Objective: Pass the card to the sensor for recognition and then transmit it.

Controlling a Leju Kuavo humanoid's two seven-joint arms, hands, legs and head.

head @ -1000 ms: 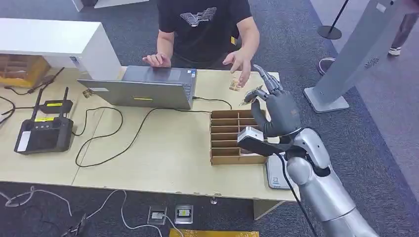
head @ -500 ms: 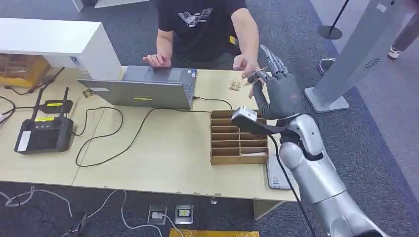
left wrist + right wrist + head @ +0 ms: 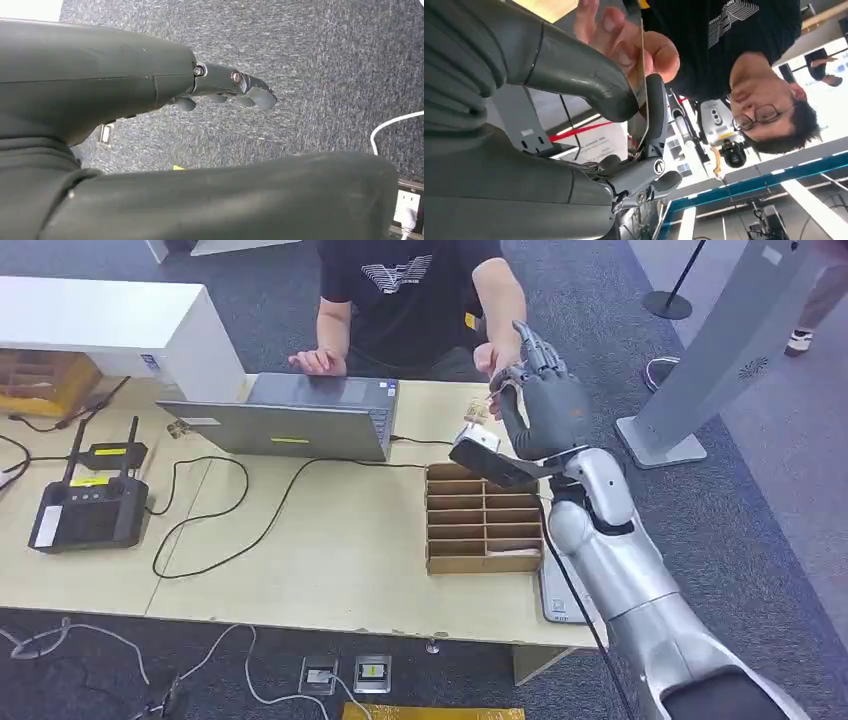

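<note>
My right hand (image 3: 545,400) is raised over the table's far edge, in front of the person. It pinches a thin card (image 3: 640,75) between thumb and a finger. The person's hand (image 3: 624,42) reaches in and touches the card's far end; that same hand (image 3: 490,358) meets my fingers in the head view. A flat grey-white reader (image 3: 556,590) lies at the table's right edge, partly under my forearm. My left hand (image 3: 235,90) hangs over dark carpet with its fingers apart and nothing in it.
A cardboard divided box (image 3: 480,515) sits below my right hand. A small tan object (image 3: 475,412) lies by the far edge. An open laptop (image 3: 300,420), a black controller (image 3: 90,510) and loose cables occupy the left. A grey stand (image 3: 720,350) rises to the right.
My right hand has lifted and moved away from me with the card, up to the person's hand. The person's hand has moved over to meet it.
</note>
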